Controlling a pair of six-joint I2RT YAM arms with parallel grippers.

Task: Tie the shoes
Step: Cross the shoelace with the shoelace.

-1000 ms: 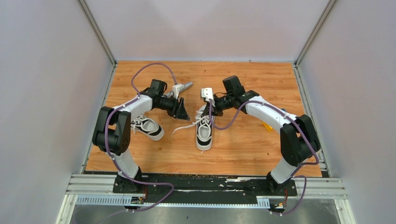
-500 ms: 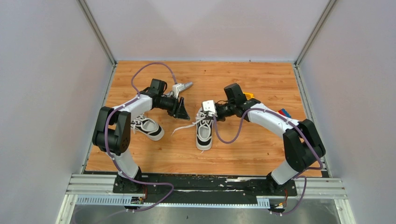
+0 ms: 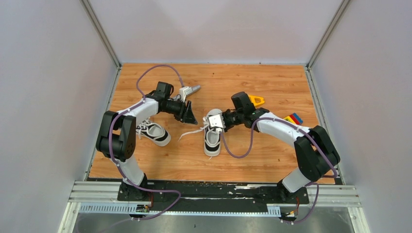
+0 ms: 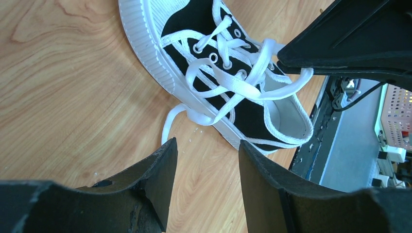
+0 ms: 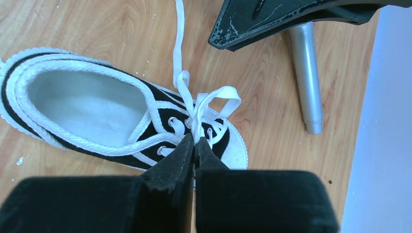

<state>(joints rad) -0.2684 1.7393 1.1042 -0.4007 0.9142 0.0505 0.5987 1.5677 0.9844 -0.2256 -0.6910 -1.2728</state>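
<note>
On the wooden counter (image 3: 272, 155), the near-left shoe (image 3: 153, 132) lies close beside the left arm's upper link, which covers one end of it in the top view. Its black-and-white upper and white sole show.

Further in, the left end effector (image 4: 206, 144) hangs above the bare wood just left of the centre shoe (image 3: 212, 140). Its two black fingers (image 4: 154, 180) stand apart with nothing between them. Beyond it, towards the far wall, a silver cylinder (image 3: 191, 90) lies flat on the counter.

The centre shoe rests on its sole near the middle of the counter, toe pointing away from the arm bases and its open heel end towards them. Its white laces (image 4: 228, 82) cross over the eyelets, and one loose end trails off to the left across the wood.

The right end effector (image 5: 195, 141) is down on the lacing of the centre shoe, its fingers pressed together. The tips sit right where a lace loop rises, but I cannot tell whether any lace is pinched between them.

To the right, past the right arm's wrist, a yellow object (image 3: 256, 100) sits on the counter. Some small coloured blocks (image 3: 293, 118) lie near the right edge.
</note>
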